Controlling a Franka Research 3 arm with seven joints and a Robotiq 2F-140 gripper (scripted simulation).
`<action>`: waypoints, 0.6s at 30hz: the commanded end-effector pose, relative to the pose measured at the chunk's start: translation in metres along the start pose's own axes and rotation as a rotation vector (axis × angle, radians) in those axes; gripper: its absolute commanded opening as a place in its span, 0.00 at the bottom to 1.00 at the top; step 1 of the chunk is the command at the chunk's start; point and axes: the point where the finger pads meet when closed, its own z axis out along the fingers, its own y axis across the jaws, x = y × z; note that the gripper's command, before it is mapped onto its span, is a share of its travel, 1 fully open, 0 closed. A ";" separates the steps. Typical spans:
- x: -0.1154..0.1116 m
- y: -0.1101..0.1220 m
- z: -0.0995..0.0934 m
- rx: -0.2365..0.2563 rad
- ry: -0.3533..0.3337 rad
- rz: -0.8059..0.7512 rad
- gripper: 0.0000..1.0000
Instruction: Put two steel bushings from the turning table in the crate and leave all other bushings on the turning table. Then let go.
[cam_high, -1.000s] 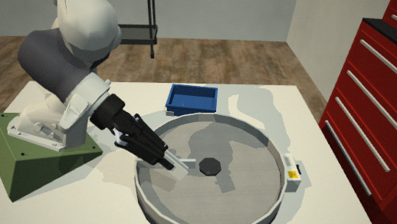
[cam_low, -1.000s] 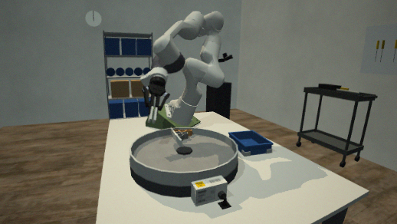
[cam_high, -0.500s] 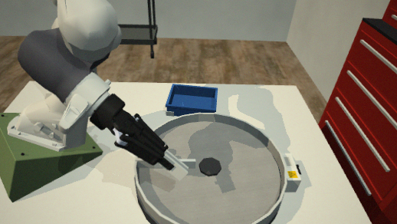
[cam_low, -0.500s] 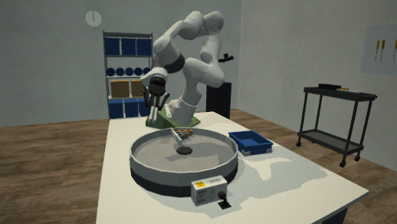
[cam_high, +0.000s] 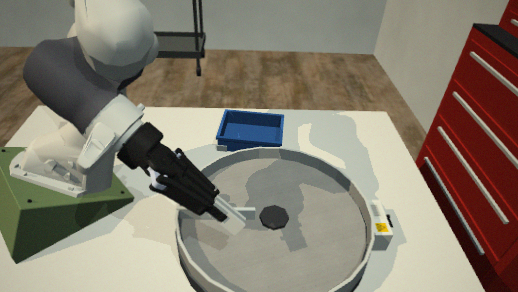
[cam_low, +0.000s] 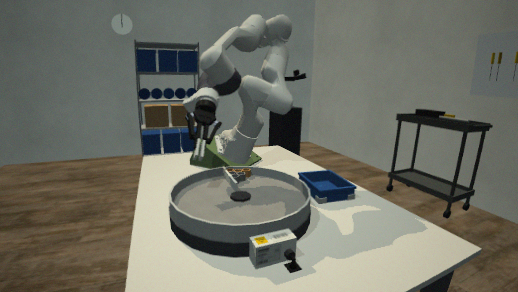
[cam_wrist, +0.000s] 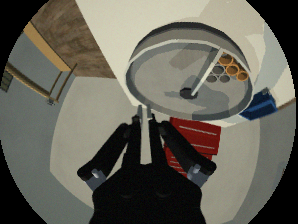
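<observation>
- Occupying the turning table (cam_high: 185, 244) (cam_low: 215, 218) (cam_wrist: 131, 90), steel bushings (cam_low: 239, 178) (cam_wrist: 218, 74) are resting beside orange ones (cam_low: 246, 172) (cam_wrist: 231, 69), next to a pale bar (cam_high: 245, 210) (cam_low: 229, 175) (cam_wrist: 207, 72) that is running outward from its dark hub (cam_high: 274, 217) (cam_low: 240, 196) (cam_wrist: 188, 93).
- The gripper (cam_high: 236, 224) (cam_low: 199, 154) (cam_wrist: 144, 110) is hanging above the turning table's arm side, its fingers standing slightly apart and clasping nothing.
- A labelled box (cam_high: 381, 241) (cam_low: 272, 250) is sitting against the turning table's outer wall.
- The blue crate (cam_high: 250, 142) (cam_low: 331, 195) (cam_wrist: 258, 106) is standing just beside the turning table.
- A dark cart (cam_low: 440, 121) is standing well apart from the turning table.
</observation>
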 end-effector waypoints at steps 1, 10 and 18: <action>0.000 0.000 0.000 0.000 0.000 0.000 0.06; 0.000 0.000 0.000 -0.001 0.000 0.000 0.06; -0.016 -0.002 0.003 -0.034 0.002 -0.008 0.06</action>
